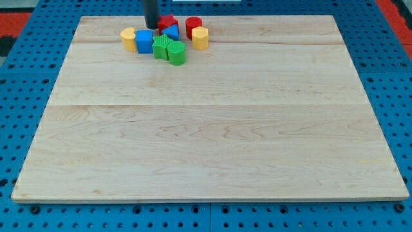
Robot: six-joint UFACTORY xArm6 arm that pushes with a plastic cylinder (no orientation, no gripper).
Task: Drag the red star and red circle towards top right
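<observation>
My tip (151, 26) stands near the view's top of the wooden counter (212, 129), just to the view's left of the red star (167, 22) and just above the blue cube (145, 40); the arm carries no gripper, only this dark rod, so nothing is gripped. The red star lies partly hidden behind the blue triangular block (171, 31), and the red circle (194, 26) stands just to its right, touching the yellow hexagonal block (200, 38) below it. Further out in the same cluster are a yellow block (129, 38) at the view's left of the blue cube, and two green blocks (169, 50) side by side at the bottom of the group.
</observation>
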